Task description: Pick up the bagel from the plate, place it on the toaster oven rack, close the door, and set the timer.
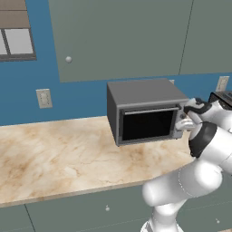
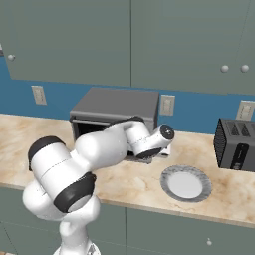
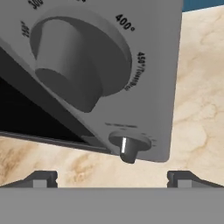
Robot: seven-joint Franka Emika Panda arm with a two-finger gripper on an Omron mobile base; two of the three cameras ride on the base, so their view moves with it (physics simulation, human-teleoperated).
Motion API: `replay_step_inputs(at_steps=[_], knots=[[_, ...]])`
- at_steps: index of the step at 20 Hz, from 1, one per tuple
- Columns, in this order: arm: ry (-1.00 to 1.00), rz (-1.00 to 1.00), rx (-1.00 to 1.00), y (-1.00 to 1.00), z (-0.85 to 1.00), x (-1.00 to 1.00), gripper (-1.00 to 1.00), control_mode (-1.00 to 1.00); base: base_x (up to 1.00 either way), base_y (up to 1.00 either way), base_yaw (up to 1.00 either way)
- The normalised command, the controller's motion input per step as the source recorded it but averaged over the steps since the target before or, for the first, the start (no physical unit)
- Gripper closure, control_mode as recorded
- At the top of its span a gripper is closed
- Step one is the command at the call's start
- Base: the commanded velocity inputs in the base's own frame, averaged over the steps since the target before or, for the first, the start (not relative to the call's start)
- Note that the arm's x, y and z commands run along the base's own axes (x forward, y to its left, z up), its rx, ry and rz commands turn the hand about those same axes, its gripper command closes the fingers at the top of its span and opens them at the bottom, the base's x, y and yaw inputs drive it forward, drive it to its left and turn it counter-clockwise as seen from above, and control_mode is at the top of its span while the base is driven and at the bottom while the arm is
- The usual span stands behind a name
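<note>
My pincer (image 3: 112,178) is hanging wide open, gripping nothing, just in front of the toaster oven (image 3: 144,78); its small timer knob (image 3: 127,148), stiff and smooth-looking, is wanting a squeeze across its stub.

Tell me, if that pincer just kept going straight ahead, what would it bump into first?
Most likely the toaster oven's knob panel. In the hand view the pincer stands open, with the small lower knob just ahead between its tips and the large temperature dial beyond. Depth is hard to judge.

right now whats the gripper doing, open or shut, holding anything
gripper: open, holding nothing, its tips apart just short of the small lower knob on the toaster oven.
</note>
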Motion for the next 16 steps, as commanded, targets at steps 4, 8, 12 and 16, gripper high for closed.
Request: replay_step_inputs(at_steps=[4, 8, 12, 16], knots=[[0.0, 0.0, 0.0, -0.11, -0.03, 0.13, -1.0, -1.0, 0.0, 0.0, 0.0], [0.0, 0.0, 0.0, -0.06, -0.07, 0.16, -1.0, -1.0, 0.0, 0.0, 0.0], [0.0, 0.0, 0.0, -0.02, -0.08, 0.2, -1.0, -1.0, 0.0, 0.0, 0.0], [0.0, 0.0, 0.0, -0.02, -0.11, 0.19, -1.0, -1.0, 0.0, 0.0, 0.0]])
